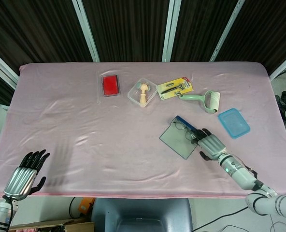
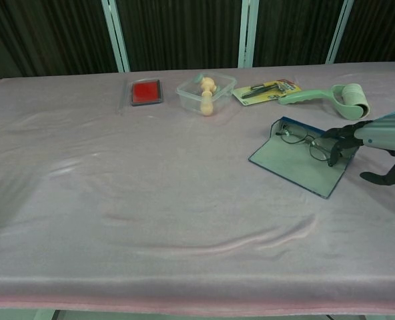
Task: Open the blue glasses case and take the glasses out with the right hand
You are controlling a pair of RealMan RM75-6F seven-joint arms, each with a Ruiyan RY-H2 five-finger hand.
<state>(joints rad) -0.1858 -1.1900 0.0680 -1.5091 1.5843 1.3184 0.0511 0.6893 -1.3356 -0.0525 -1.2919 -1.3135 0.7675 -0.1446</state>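
Observation:
The blue glasses case [image 1: 180,137] [image 2: 297,165] lies open on the pink cloth at the right, its flat lid spread toward me. The glasses [image 1: 185,129] [image 2: 308,144] rest in the case's blue tray. My right hand [image 1: 211,145] [image 2: 377,139] reaches in from the right. Its curled fingertips [image 2: 339,143] touch the tray's end beside one lens, while the thumb hangs apart below, outside the case, pinching nothing. My left hand [image 1: 25,175] hovers over the table's front left corner with fingers spread and nothing in it.
Along the back stand a red pad in a clear box [image 1: 110,85], a clear tub holding a small wooden figure [image 1: 142,93], a carded razor pack [image 1: 174,88] and a green lint roller [image 1: 204,101]. A blue lid [image 1: 234,123] lies just right of the case.

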